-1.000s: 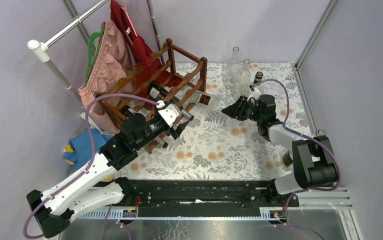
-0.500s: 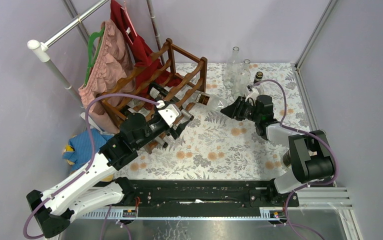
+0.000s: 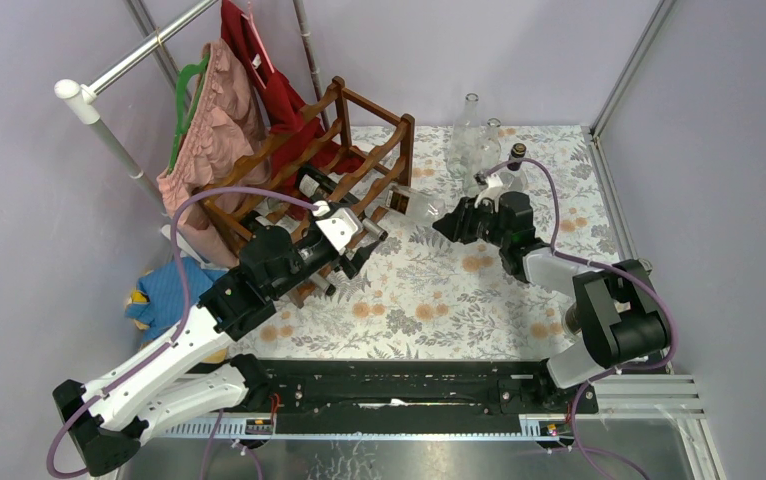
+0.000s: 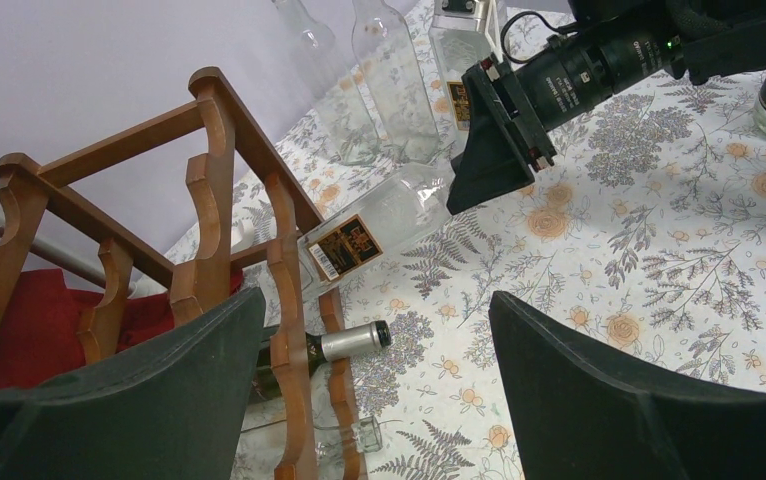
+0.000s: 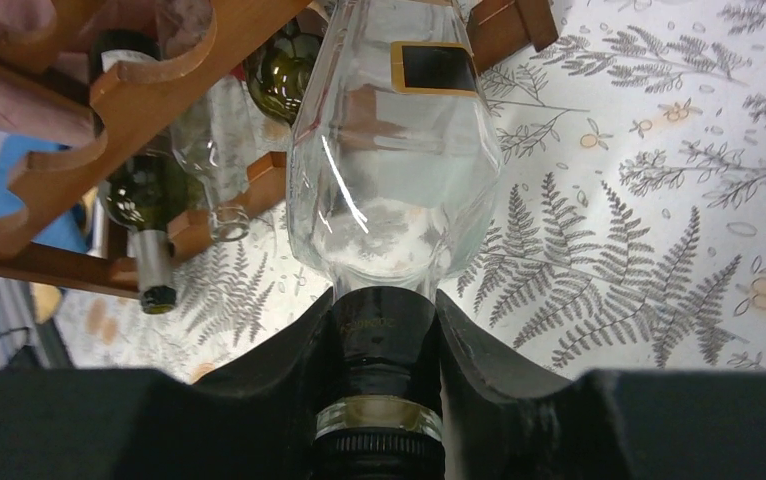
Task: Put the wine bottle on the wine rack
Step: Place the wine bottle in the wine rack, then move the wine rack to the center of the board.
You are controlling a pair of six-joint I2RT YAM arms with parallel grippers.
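Observation:
My right gripper (image 3: 451,219) is shut on the black-capped neck of a clear wine bottle (image 3: 414,205) with a black and gold label. It holds the bottle lying level, base first, at the right end of the reddish-brown wine rack (image 3: 324,160). In the right wrist view the bottle (image 5: 394,150) points at the rack's scalloped rail (image 5: 139,100). In the left wrist view the bottle (image 4: 374,225) has its base between the rack's posts (image 4: 289,290). My left gripper (image 3: 354,255) is open and empty beside the rack's near corner.
Dark and clear bottles (image 4: 344,342) lie in the rack's lower tiers. Several empty clear bottles (image 3: 474,140) and a dark-capped clear one stand at the back right. Clothes (image 3: 214,120) hang on a rail at the left. A stuffed toy (image 3: 159,295) lies by the left arm.
My right gripper has carried the clear bottle leftward, its base now at the rack's end. The left arm has not moved.

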